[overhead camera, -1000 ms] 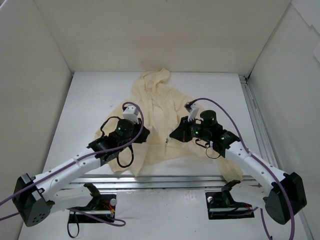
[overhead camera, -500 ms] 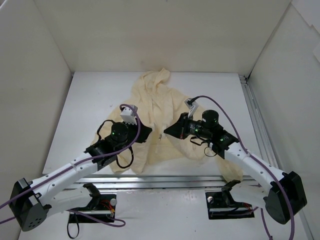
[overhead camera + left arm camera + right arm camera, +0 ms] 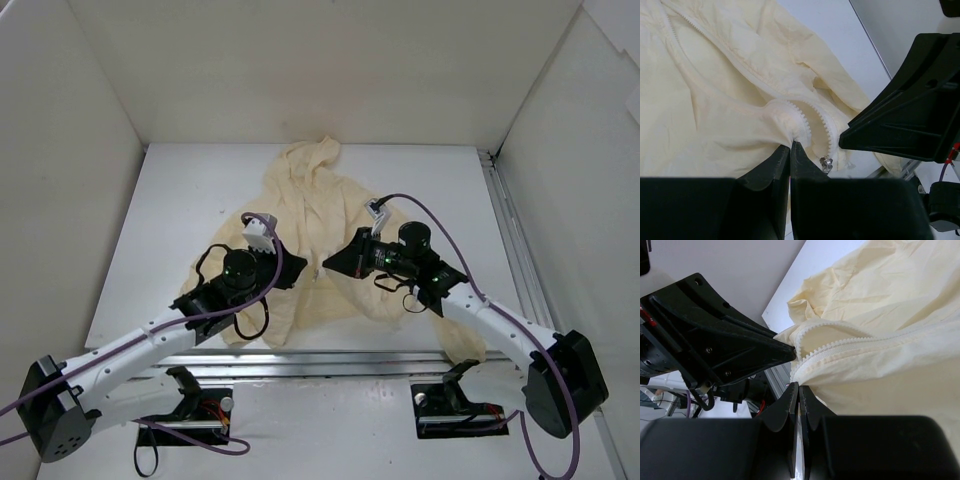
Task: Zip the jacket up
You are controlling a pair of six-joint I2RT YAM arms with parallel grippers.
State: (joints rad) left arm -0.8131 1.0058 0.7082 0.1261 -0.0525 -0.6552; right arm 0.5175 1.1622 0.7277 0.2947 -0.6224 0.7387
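The pale yellow-cream jacket (image 3: 310, 205) lies spread on the white table, hood toward the back wall. My left gripper (image 3: 298, 272) and right gripper (image 3: 327, 268) meet almost tip to tip at the lower front of it. In the left wrist view the left gripper (image 3: 790, 145) is shut on the fabric edge beside the white zipper teeth (image 3: 805, 120), and the small metallic pull (image 3: 826, 163) hangs just right of the fingers. In the right wrist view the right gripper (image 3: 798, 386) is shut on the opposite zipper edge (image 3: 840, 347). The front stands open above the grip.
An aluminium rail (image 3: 330, 362) runs along the table's front edge and another rail (image 3: 508, 240) along the right side. White walls close in the left, back and right. One sleeve (image 3: 462, 345) drapes over the front edge under the right arm.
The right gripper has moved left, bringing the two zipper edges together. The fabric between them has bunched up.
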